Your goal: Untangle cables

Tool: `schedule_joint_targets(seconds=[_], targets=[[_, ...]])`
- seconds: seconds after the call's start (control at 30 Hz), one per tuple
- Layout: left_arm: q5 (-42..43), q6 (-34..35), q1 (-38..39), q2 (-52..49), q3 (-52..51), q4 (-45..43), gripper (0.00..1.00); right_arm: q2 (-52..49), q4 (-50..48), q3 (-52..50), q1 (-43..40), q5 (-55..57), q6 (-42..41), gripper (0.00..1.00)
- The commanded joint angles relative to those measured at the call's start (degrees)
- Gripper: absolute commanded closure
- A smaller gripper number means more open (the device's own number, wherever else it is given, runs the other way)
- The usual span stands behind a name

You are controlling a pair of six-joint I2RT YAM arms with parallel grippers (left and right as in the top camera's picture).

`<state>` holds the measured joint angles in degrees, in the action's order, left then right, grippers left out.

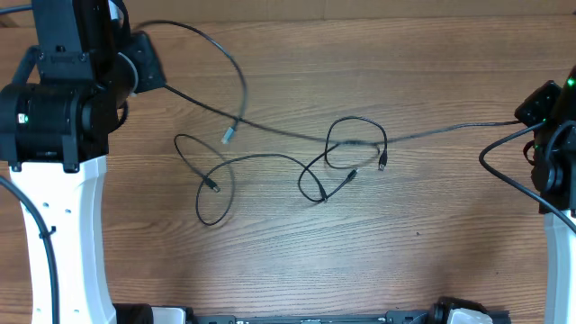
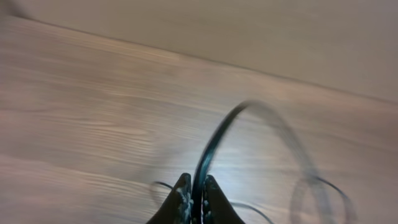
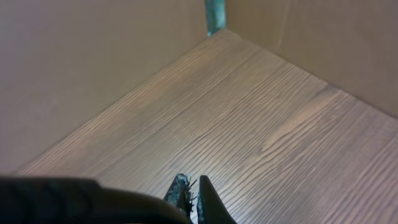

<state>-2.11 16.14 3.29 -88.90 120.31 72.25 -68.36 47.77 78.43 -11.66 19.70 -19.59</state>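
- Several thin black cables [image 1: 270, 162] lie loosely tangled on the wooden desk [image 1: 405, 261] in the overhead view, in the middle of the frame between the left arm [image 1: 54, 99] at upper left and the right arm [image 1: 553, 135] at the right edge.
- One long cable [image 1: 423, 135] has its long axis left to right. It runs from beside the left arm, dips through the tangle, and reaches the tip of the right arm.
- A curved cable [image 1: 241, 85] arcs from the upper left and bends downward. It ends in a pale plug [image 1: 228, 135] that points to the lower left.
- Two loops sit below the long cable: a tall one [image 1: 216, 184] left of centre, and a rounder one [image 1: 355, 144] at centre that crosses the long cable. Small plug ends lie near them.
- Left wrist view, blurred: the left end effector [image 2: 194, 182] at bottom centre is clamped on a black cable [image 2: 214, 140]. The cable rises from the fingers and arcs to the right over the desk [image 2: 74, 112]. Which overhead cable it is, I cannot tell.
- Right wrist view: the right end effector [image 3: 194, 182] at bottom centre has its fingers pressed together above the desk [image 3: 261, 124].
- A dark blurred band [image 3: 74, 196] reaches those fingers from the lower left. I cannot tell whether it is a cable.
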Motion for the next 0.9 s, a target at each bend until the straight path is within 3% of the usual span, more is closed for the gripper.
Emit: schedule_joint_targets(seconds=[0.0, 0.13, 0.23, 0.4, 0.57, 0.73, 0.87], targets=[[13.55, -0.59, 0.52, -1.88, 0.42, -0.07, 0.82, 0.74, 0.57, 1.68, -0.46, -5.11, 0.44, 0.96], [13.77, -3.54, 1.51, -3.8, 0.42, -0.28, 0.55, 0.74, 1.86, 1.68, -0.46, -14.91, 2.29, 0.96], [13.79, -5.11, 1.64, -5.35, 0.42, -0.55, 0.42, 0.74, 1.68, 1.68, -0.39, -25.73, 6.99, 0.96], [19.02, -7.17, 2.14, -7.13, 0.39, 0.17, 0.39, 0.74, 1.81, 1.68, 0.35, -39.76, 14.16, 0.96], [25.73, -14.75, 5.99, -8.37, 0.37, 1.84, 0.37, 0.74, 1.88, 1.68, 0.83, -40.54, 14.14, 0.96], [25.66, -24.94, 12.79, -11.28, 0.31, 6.91, 0.32, 0.74, 2.19, 1.68, 0.83, -40.35, 14.14, 0.96], [25.62, -29.0, 17.4, -14.73, 0.28, 10.4, 0.31, 0.74, 2.8, 1.68, 0.83, -40.35, 14.14, 0.96]])
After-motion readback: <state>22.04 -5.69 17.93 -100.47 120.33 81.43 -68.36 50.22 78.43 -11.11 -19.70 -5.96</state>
